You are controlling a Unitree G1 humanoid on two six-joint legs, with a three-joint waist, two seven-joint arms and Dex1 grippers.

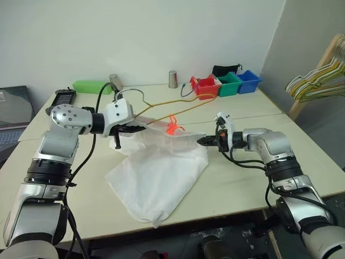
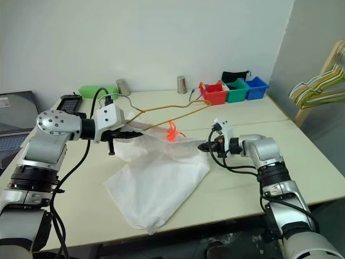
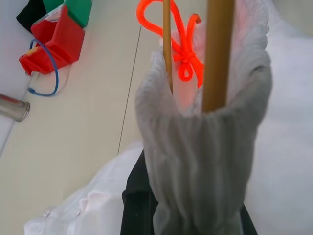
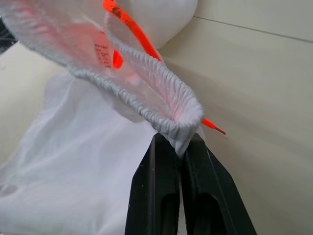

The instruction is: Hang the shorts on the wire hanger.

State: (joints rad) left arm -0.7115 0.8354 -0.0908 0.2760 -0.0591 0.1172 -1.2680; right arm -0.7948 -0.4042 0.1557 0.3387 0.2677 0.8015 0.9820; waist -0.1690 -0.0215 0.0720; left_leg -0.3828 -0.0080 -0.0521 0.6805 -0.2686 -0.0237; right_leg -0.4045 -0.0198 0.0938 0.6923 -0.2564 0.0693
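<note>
The large white thin-fabric shorts (image 1: 156, 175) lie spread on the pale counter (image 1: 242, 178), with the waistband lifted clear of the surface and stretched between the two hands. An orange-red drawstring (image 1: 173, 127) is tied in a bow at the raised waistband, roughly midway between the hands. The lower part of the garment trails toward the near edge of the counter.

The thin yellow-gold wire hanger (image 1: 178, 108) is held above the counter, with its two arms extending away over the surface toward the far bins. In the left wrist view, both wire arms pass through the gathered waistband. The hook end sits beside the left hand; its exact shape is hard to make out.

The left hand (image 1: 131, 128) has its fingers pressed together on the bunched waistband and the hanger. The wire itself appears to be clamped along with the fabric, though the cloth hides the contact. The right hand (image 1: 205, 141) pinches the opposite end of the elastic waistband between its black fingers (image 4: 156, 196), which are closed on the fold.

Farther out on the counter stand a red bin (image 1: 207, 86), a green bin (image 1: 229, 84) and a blue bin (image 1: 248, 81) in a row. A metal cylinder (image 1: 172, 79) and a flat green box (image 1: 91, 86) lie near the wall. A bunch of pale hangers (image 1: 315, 78) hangs on a wooden rack to the right.
</note>
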